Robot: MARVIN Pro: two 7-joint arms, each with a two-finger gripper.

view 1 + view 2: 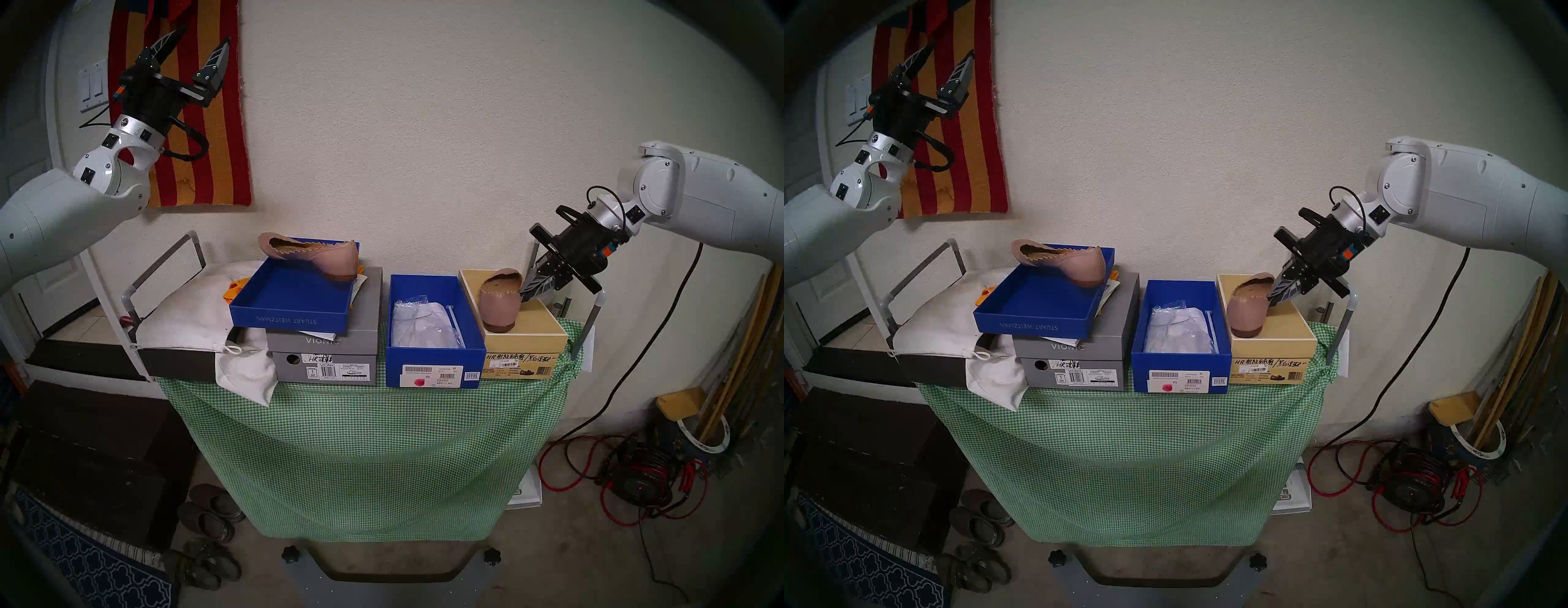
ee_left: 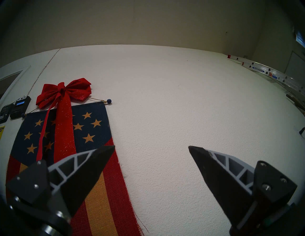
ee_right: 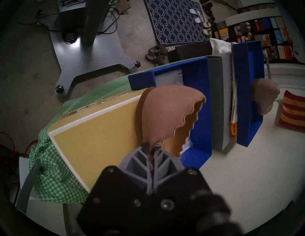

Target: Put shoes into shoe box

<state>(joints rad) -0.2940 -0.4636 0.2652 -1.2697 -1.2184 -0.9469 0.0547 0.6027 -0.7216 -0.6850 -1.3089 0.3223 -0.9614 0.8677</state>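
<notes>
Seen from the head's left eye, a table under a green checked cloth carries three boxes in a row. The deep blue shoe box stands open in the middle, with crumpled packing paper inside. Touching its right wall is a tan box, and on that box's lid a dusty-pink ballet flat rests on its sole, toe toward the wall. The right gripper is clamped on the right side rim of that flat, reaching down and leftward. The second flat lies across the far rim of a shallow blue lid tray, which sits on a grey VIONIC box to the left. The left gripper is raised high by the wall, fingers spread and holding nothing.

From the head's right eye the layout is the same: the gripped flat is just to the right of the open box, its long axis running roughly parallel to the box's long sides.

At the left wrist, only wall and a hanging flag appear beyond the parted fingers.

At the right wrist, the two fingertips press together on the scalloped edge of the flat. The blue box's interior lies directly beyond the shoe. Judging from this, the next move is a short carry leftward over the shared wall, and the right arm is far the nearer one.
</notes>
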